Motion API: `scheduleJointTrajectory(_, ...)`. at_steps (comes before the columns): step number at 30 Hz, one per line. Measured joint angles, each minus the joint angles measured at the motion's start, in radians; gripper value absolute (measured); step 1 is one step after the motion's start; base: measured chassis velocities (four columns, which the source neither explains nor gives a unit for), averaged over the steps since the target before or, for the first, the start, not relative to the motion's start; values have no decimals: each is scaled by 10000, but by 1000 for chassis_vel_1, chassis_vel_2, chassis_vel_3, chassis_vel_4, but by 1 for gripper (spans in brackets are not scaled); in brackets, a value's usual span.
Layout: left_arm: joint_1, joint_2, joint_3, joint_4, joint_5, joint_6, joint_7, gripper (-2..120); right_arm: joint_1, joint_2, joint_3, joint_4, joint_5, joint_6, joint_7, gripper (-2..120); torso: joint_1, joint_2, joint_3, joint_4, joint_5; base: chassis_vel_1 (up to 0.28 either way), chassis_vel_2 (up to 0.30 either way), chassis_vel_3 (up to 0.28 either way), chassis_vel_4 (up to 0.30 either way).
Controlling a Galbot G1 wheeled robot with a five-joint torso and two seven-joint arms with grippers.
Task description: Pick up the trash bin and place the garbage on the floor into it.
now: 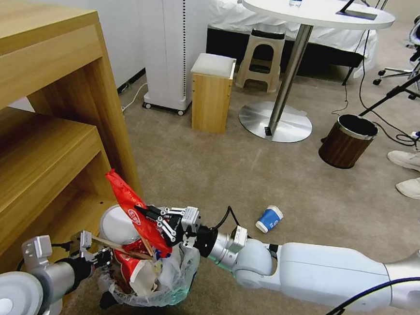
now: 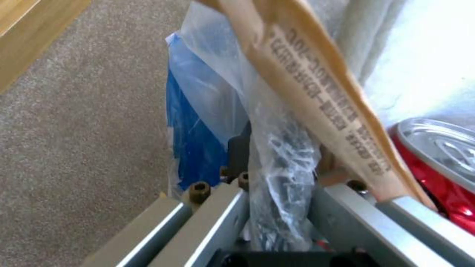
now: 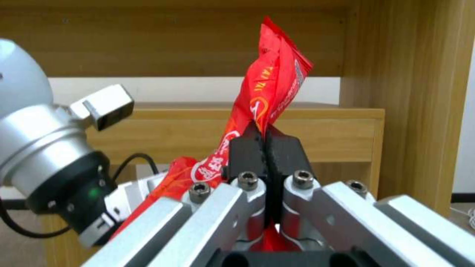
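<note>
1. Wood-grain shelving (image 1: 37,129) fills the left side, standing on the beige carpet floor (image 1: 247,180).
2. Low at the left, the left claw (image 1: 99,256) is clamped on the rim of the trash bin (image 1: 170,290); the left wrist view shows its fingers (image 2: 237,152) pinching the bin wall and its crinkled plastic liner (image 2: 282,163).
3. The bin is held above the floor beside the shelving and is packed full: a red can (image 2: 435,174), a paper-wrapped stick (image 2: 317,89), and a red-and-white carton (image 1: 131,268) with white scraps around it.
4. Just above the bin's contents, the right claw (image 1: 153,217) is pressed together on a red wrapper (image 3: 267,96), which sticks up above the bin.
5. Further right, a blue paper cup (image 1: 269,219) lies on its side on the floor, well apart from the bin.
6. Far right, a brown bin with a metal rim (image 1: 347,141) stands upright near the round table base.
</note>
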Motion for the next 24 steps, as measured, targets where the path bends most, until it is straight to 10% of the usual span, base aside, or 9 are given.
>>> scheduleJointTrajectory(24,614,-54,-537,-1034,-538,-29,-369,0,103,426,-551,-610,-575,24,32,0,0,0,0,1,1,0,0,0,0)
